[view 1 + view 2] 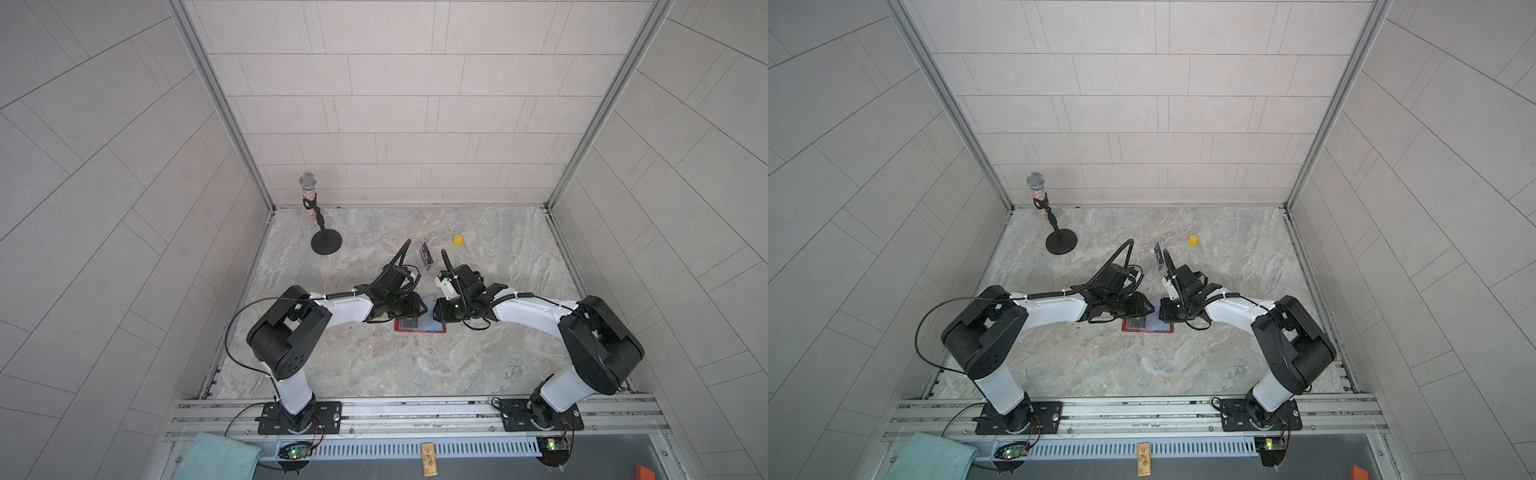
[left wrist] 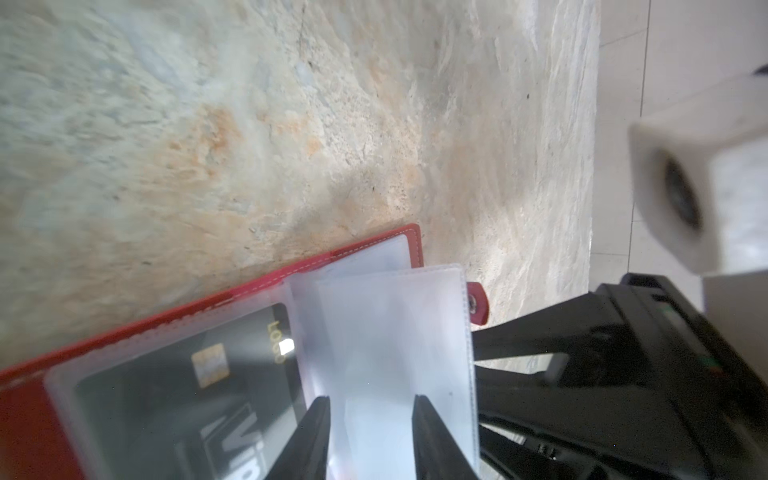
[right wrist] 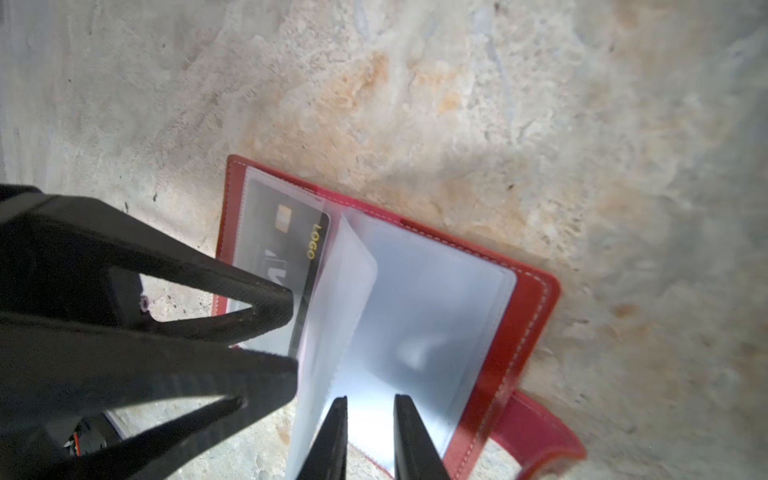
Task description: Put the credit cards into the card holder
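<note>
One black card is already in the card holder, tucked in the clear pocket on the inside of one cover. The holder lies open & flat on the bench, right btwn both arms, probably so each side can reach it. Its snap tab sticks out past the other cover.

The loose clear sleeves stand up from the spine like fanned pages. My left fingers are parted, both tips on the card side of a raised sleeve, so nothing is pinched. My right fingers are parted too, a narrower gap, poised over the flat sleeve on the tab side; they grip nothing. I think I'm reaching into the pages to separate an empty pocket for the next card.

Another black card waits upright in a clear stand farther back on the bench, well apart from the holder.

Writing: "LOGO" in yellow beside a gold chip on the stowed card. Big white letters below it are cut off by the sleeves, maybe starting w/ V. Lettering on the far card is too small to read.
</note>
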`<action>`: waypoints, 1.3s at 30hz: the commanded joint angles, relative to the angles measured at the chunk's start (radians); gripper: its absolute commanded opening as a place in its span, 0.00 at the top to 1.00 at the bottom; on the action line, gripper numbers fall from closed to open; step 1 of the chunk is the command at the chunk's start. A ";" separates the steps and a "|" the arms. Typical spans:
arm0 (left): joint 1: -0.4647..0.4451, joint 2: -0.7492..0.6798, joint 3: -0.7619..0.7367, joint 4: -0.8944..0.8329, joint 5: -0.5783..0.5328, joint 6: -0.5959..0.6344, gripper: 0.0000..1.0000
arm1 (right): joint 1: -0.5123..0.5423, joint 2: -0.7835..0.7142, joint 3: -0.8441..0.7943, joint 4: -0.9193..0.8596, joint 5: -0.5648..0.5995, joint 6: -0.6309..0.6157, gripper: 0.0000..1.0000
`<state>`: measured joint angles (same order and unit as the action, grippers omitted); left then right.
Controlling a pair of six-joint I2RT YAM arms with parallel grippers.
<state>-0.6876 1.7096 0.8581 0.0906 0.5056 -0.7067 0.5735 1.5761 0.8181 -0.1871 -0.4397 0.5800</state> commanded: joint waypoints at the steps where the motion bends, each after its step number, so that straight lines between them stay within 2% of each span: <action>1: -0.004 -0.074 -0.021 -0.048 -0.067 0.042 0.59 | 0.008 0.011 0.024 0.038 -0.030 0.013 0.76; 11: -0.003 -0.246 -0.089 -0.167 -0.272 0.092 0.59 | 0.060 0.099 0.091 0.067 -0.060 0.021 0.73; 17: -0.002 -0.305 -0.111 -0.208 -0.333 0.113 0.59 | 0.092 0.149 0.123 0.071 -0.051 0.030 0.72; 22: -0.002 -0.292 -0.112 -0.206 -0.312 0.122 0.59 | 0.100 0.178 0.126 0.073 -0.042 0.032 0.72; 27: -0.003 -0.236 -0.117 -0.135 -0.222 0.112 0.61 | 0.103 0.197 0.122 0.099 -0.050 0.043 0.76; 31: -0.002 -0.169 -0.121 -0.076 -0.166 0.083 0.68 | 0.103 0.203 0.118 0.107 -0.047 0.050 0.78; 33: -0.003 -0.143 -0.123 -0.056 -0.159 0.071 0.71 | 0.103 0.202 0.113 0.107 -0.044 0.052 0.79; 39: -0.002 -0.075 -0.122 -0.045 -0.177 0.066 0.72 | 0.103 0.182 0.101 0.110 -0.034 0.054 0.80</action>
<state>-0.6876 1.6138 0.7444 0.0177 0.3218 -0.6353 0.6697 1.7679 0.9302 -0.0742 -0.4908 0.6289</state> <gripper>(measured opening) 0.279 0.202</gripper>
